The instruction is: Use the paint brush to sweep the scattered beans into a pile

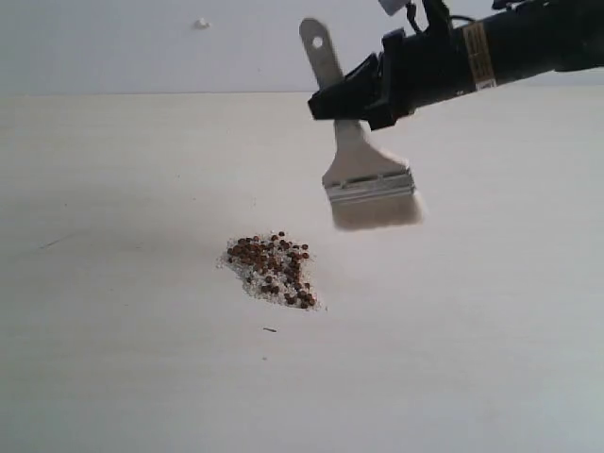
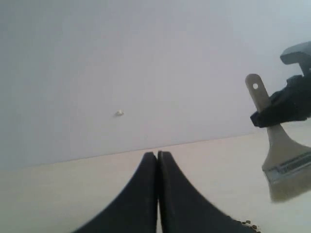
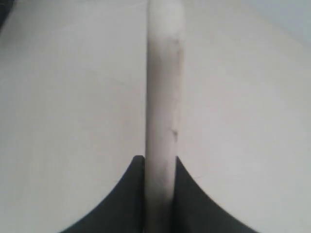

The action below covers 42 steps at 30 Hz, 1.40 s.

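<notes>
Right fingers (image 1: 363, 90) clamp the pale wooden handle of a wide, flat paint brush (image 1: 363, 170) with a silver metal ferrule and off-white bristles, its blurred head hanging downward. The brush sits to the right of, and apart from, a dense pile (image 1: 272, 267) of tiny reddish-brown beans (image 1: 283, 255) and pale grit on the whitish tabletop (image 1: 113, 377). Left fingers (image 2: 146, 194) are pressed together, holding nothing.
</notes>
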Motion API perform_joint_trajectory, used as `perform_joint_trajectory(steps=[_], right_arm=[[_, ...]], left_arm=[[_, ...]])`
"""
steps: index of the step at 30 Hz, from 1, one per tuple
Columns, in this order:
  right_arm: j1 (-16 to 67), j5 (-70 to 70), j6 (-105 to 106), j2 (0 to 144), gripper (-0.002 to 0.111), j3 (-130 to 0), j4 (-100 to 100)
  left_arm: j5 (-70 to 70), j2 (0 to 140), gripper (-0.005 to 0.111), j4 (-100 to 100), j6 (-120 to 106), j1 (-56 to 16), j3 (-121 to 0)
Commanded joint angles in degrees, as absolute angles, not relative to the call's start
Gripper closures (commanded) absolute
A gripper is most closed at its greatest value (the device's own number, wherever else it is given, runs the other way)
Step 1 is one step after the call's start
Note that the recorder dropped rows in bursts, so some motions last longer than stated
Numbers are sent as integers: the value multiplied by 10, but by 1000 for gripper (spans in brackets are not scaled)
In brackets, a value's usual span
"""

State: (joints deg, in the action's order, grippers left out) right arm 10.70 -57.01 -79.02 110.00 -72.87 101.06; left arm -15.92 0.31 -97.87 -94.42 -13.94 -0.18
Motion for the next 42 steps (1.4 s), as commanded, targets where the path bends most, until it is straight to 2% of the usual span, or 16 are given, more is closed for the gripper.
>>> perform_joint_trajectory(steps=[1,6,12,17,18,23,27,33,42], right_arm=[[118,-363,-840,1021,108,-693,999],[178,-120,-876,932,108,-591,999],[307,197,-966,852,108,-472,966],[433,362,-1052,846,108,-448,956],[489,434,-1070,855,108,-448,942],[611,676,-1141,911,108,-448,901],[689,700,-1220,1011,108,-461,897],[693,700,-1220,1148,108,-554,857],[693,700,-1220,1208,108,-645,857]], left_arm=[[-160,0,107,-981,-942,-139,0],[-160,0,107,-981,-942,-139,0],[-160,0,107,-981,-942,-139,0],[-160,0,107,-981,-942,-139,0],[-160,0,107,-981,-942,-139,0],[-160,0,107,-981,-942,-139,0],[-160,0,107,-981,-942,-139,0],[-160,0,107,-981,-942,-139,0],[-160,0,107,-981,-942,-139,0]])
